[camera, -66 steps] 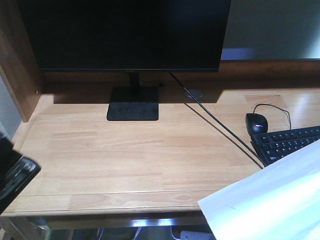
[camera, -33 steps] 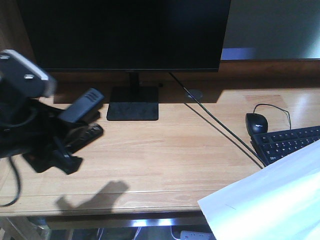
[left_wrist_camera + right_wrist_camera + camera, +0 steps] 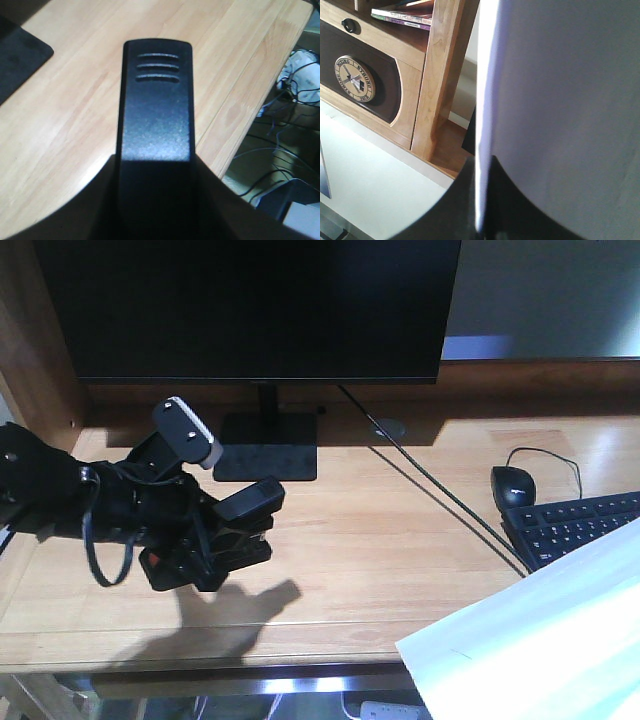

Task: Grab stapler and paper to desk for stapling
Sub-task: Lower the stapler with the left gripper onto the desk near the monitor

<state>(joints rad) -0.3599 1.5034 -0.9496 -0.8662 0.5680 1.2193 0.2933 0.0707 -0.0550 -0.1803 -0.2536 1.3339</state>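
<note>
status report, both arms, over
Left gripper shut on stapler, over desk. Right gripper shut on paper, off desk's front right corner. Close by: keyboard, mouse.

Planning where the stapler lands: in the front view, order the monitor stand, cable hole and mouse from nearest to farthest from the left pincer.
1. Monitor stand, just behind the left pincer.
2. Cable hole, back centre.
3. Mouse, far right.

place: looked like a home office or study | evidence: monitor [image 3: 250, 310], keyboard [image 3: 580, 525] and mouse [image 3: 513, 485] sat on a wood desk [image 3: 380, 530] | books [image 3: 405, 16] lay in a wooden shelf unit [image 3: 440, 75]
</note>
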